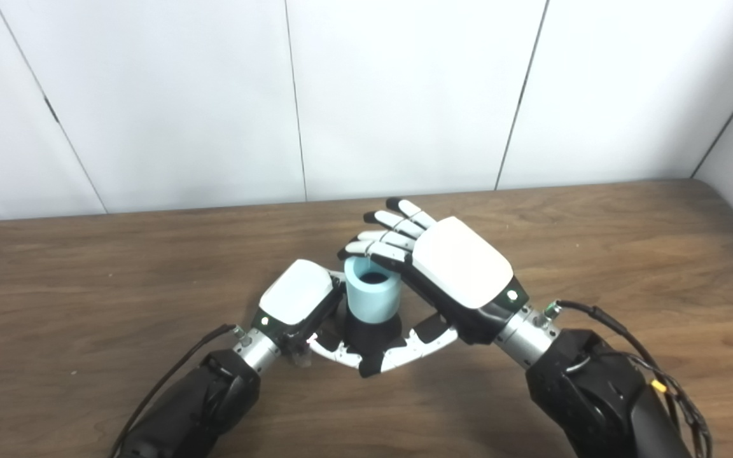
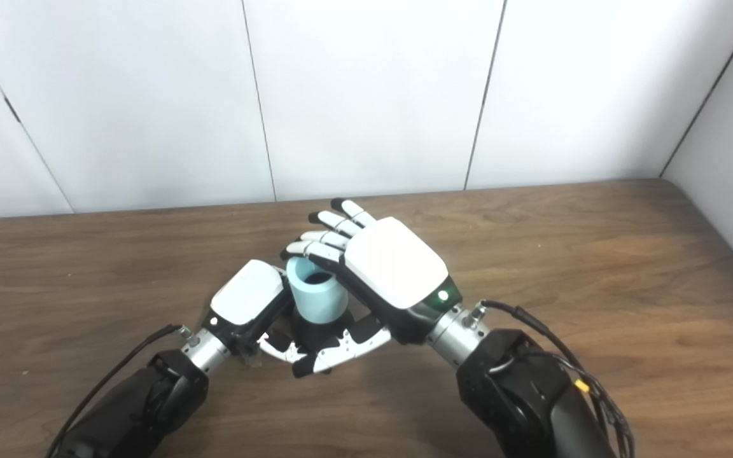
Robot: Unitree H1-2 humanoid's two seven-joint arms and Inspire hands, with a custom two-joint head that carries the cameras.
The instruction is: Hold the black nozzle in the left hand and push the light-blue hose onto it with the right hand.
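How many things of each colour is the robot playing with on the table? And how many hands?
Light-blue things: 1, the light-blue hose, standing on top of the nozzle.
Black things: 1, the black nozzle, under the hose.
Robot hands: 2, the left hand around the nozzle and the right hand with its fingers over the hose.
Total: 4, all over the wooden table.

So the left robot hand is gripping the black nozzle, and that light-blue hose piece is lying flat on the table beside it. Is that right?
Not quite. The light-blue hose is not lying flat on the table; it stands upright on top of the black nozzle, its open end facing up, as the left eye view shows. The left robot hand does grip the nozzle, and the right robot hand rests against the hose.
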